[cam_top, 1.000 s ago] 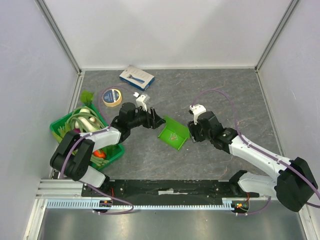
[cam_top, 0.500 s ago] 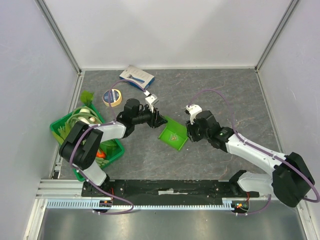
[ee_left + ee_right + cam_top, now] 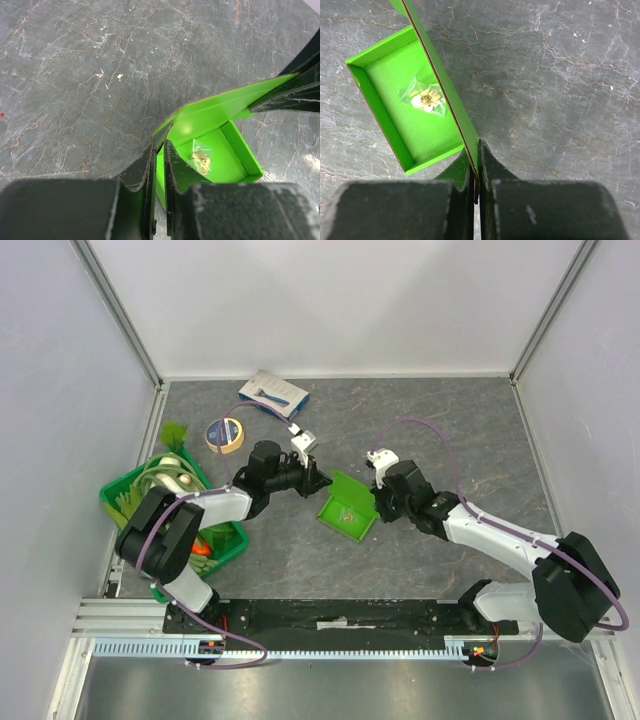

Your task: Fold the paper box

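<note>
While my left gripper [image 3: 318,481] clamps the left end of the lid of the paper box [image 3: 345,510], lying centre-frame in the overhead view, and my right gripper [image 3: 379,502] clamps the lid's right end, I judge lid-folding in hand; the next move requires folding the lid over the box.

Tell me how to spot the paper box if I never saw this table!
On the grey table, look in the middle, between the left hand and the right hand, which each pinch an end of the lid. The paper box sits there: bright lime-green thin card, open, with a tiny clear bag inside, unlike the darker green crate of vegetables at the left.
</note>
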Tool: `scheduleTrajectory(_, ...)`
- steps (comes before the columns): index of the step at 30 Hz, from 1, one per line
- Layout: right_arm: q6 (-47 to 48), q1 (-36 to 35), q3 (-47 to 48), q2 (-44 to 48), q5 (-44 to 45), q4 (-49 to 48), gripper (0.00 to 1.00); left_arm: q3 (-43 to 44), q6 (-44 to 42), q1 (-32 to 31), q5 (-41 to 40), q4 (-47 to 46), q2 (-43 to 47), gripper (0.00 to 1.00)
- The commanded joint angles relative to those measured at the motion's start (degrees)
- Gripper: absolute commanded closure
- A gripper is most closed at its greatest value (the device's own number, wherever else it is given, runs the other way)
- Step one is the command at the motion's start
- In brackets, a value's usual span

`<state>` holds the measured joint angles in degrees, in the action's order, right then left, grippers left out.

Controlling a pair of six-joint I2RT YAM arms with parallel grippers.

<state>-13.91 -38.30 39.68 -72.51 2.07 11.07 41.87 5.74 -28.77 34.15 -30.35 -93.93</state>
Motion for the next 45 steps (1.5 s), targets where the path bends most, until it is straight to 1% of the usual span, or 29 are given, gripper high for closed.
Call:
scheduleTrajectory(1,1.1,-1.1,3.2,-3.2,3.6,-4.6,1.00,-2.6,3.0,-1.7,-5.7,-2.5,6.7,0.87)
scheduleTrajectory(3,2.5,-1.8,3.9,-4.3,4.1,-5.7,1.00,-4.9,4.4,-2.1,-8.4,-3.5,9.8,0.86)
scheduleTrajectory(5,4.8,-2.5,5.8,-5.9,7.5,-6.0,1.00,-6.2,6.0,-2.1,-11.6,-3.2,11.8,0.86)
scheduleTrajectory(8,9.1,-2.8,8.5,-8.6,9.3,-6.0,1.00,-5.7,10.3,-2.1,-17.1,3.0,13.3,0.81)
scheduleTrajectory(9,10.4,-2.8,9.5,-9.5,9.4,-5.3,1.00,-4.4,11.6,-2.1,-18.4,8.4,13.3,0.80)
scheduleTrajectory(10,12.0,-2.9,11.3,-11.3,8.8,-4.5,1.00,-4.0,15.2,-2.1,-22.2,10.8,13.3,0.78)
scheduleTrajectory(11,15.6,-2.9,11.6,-12.0,7.6,-4.5,1.00,-3.9,17.4,-2.0,-23.9,12.8,13.6,0.73)
scheduleTrajectory(13,18.3,-3.0,12.0,-13.4,6.7,-4.8,1.00,-6.0,21.6,-1.8,-25.4,14.2,15.2,0.62)
scheduleTrajectory(14,20.2,-2.9,11.8,-13.6,6.2,-5.6,1.00,-7.1,22.7,-1.8,-25.9,14.0,17.9,0.57)
scheduleTrajectory(15,21.1,-2.9,11.5,-13.7,4.1,-6.1,1.00,-9.2,23.6,-1.8,-26.5,13.7,19.4,0.45)
scheduleTrajectory(16,22.0,-2.9,10.6,-13.9,2.4,-7.7,1.00,-10.0,24.3,-1.8,-27.7,13.5,20.9,0.37)
scheduleTrajectory(17,22.3,-2.9,10.2,-13.8,1.4,-8.6,1.00,-10.7,24.3,-1.7,-28.4,13.0,23.4,0.32)
scheduleTrajectory(18,23.0,-2.9,9.8,-13.8,0.0,-9.2,1.00,-11.3,24.1,-1.6,-28.8,12.9,24.1,0.29)
scheduleTrajectory(20,23.8,-2.7,9.4,-14.2,-1.1,-9.9,1.00,-10.4,22.0,-0.9,-28.4,14.0,24.8,0.26)
scheduleTrajectory(23,24.6,-2.2,10.2,-15.3,-1.9,-9.0,1.00,-6.2,18.6,-0.1,-28.1,17.5,22.4,0.25)
scheduleTrajectory(26,24.6,-0.9,10.7,-15.1,-5.9,-8.9,1.00,-2.6,15.4,1.7,-28.5,17.3,17.2,0.25)
scheduleTrajectory(27,24.6,-0.4,10.8,-15.1,-6.3,-8.7,1.00,-1.6,14.7,2.7,-27.2,14.4,15.6,0.25)
scheduleTrajectory(28,24.5,-0.2,11.0,-15.2,-6.6,-8.5,1.00,-1.1,13.0,4.7,-21.3,12.4,12.5,0.25)
scheduleTrajectory(29,24.4,0.0,11.0,-15.2,-7.2,-8.3,1.00,-0.8,12.3,5.3,-19.8,10.7,11.2,0.25)
scheduleTrajectory(30,24.3,0.1,11.2,-15.3,-7.5,-8.2,1.00,-1.0,11.1,5.7,-18.2,5.9,10.1,0.25)
scheduleTrajectory(31,24.2,0.2,11.2,-15.3,-7.8,-8.0,1.00,-1.3,8.4,7.0,-13.7,3.5,7.7,0.25)
scheduleTrajectory(32,24.0,0.2,11.2,-15.3,-8.2,-8.1,1.00,-1.5,7.4,7.6,-12.4,1.9,6.9,0.25)
scheduleTrajectory(33,24.0,0.2,11.3,-15.5,-8.5,-7.9,1.00,-1.6,6.6,8.3,-9.2,-0.8,6.0,0.26)
scheduleTrajectory(35,23.9,0.2,11.3,-15.2,-9.2,-7.9,1.00,-0.9,4.5,10.2,-3.9,-3.1,3.6,0.27)
scheduleTrajectory(36,23.9,0.2,11.2,-15.1,-9.5,-7.9,1.00,-0.3,3.8,10.7,2.1,-3.8,3.0,0.28)
scheduleTrajectory(37,23.9,0.2,11.2,-15.0,-9.7,-8.0,1.00,0.4,2.4,10.8,4.5,-4.6,2.1,0.29)
scheduleTrajectory(41,24.0,0.2,11.6,-15.4,-10.2,-7.8,1.00,6.2,-3.6,10.8,10.8,1.0,-1.6,0.34)
scheduleTrajectory(44,24.0,0.5,11.6,-15.5,-10.6,-8.0,1.00,8.1,-7.1,10.8,13.9,4.3,-2.4,0.40)
scheduleTrajectory(45,24.0,0.5,11.7,-15.4,-10.7,-8.0,1.00,8.9,-8.7,10.8,15.1,5.8,-3.4,0.45)
